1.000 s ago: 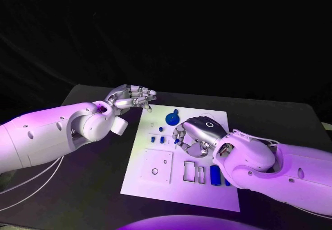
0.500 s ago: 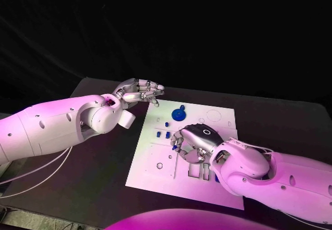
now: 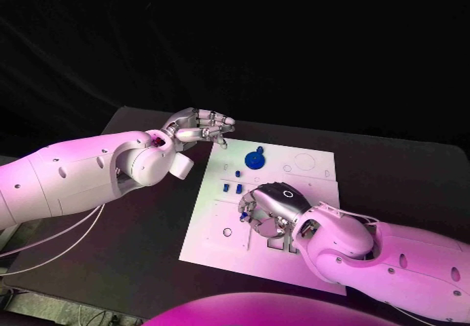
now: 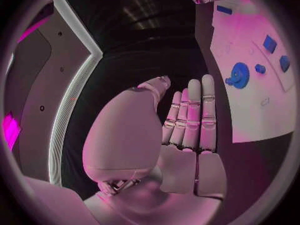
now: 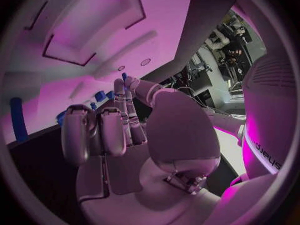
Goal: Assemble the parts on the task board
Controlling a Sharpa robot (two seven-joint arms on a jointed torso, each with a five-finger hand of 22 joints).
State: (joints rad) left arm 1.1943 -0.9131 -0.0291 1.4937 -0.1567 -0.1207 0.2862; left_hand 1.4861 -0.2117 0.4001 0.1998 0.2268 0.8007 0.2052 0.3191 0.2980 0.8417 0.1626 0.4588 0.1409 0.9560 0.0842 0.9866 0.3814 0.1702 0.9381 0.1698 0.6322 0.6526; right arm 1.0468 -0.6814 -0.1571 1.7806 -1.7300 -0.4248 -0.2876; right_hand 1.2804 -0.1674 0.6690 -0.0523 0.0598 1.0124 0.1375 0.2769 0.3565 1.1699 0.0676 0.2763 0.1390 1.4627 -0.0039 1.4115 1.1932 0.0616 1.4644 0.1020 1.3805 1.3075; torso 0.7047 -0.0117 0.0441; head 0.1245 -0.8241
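**Black table, white board, and a hand that hides the parts**

Black table (image 3: 392,170) is the biggest thing, and the white task board (image 3: 210,231) lies flat in the middle of it.

The right hand (image 3: 266,207) is well above the middle of the board with its fingers bent down toward it. It holds a small blue part and covers the spot where it works. That is the main worry. If the fingers push down or slide while nobody can see under them, they could knock a loose part away or jam one in crooked. The big right arm hangs over the near corner of the board and could drag the board sideways if it came down.

The left hand (image 3: 201,128) is up in the air by the far left corner of the board. It holds nothing and its fingers are loose. If it drops straight down, it may bump the board's edge.

The blue gear (image 3: 255,159) sits at the far end of the board, apart from both hands.

Two small blue parts (image 3: 232,188) stand just beside the right hand, and one tiny blue part (image 3: 243,216) is held in its fingers. The two standing ones are the easiest to knock over.
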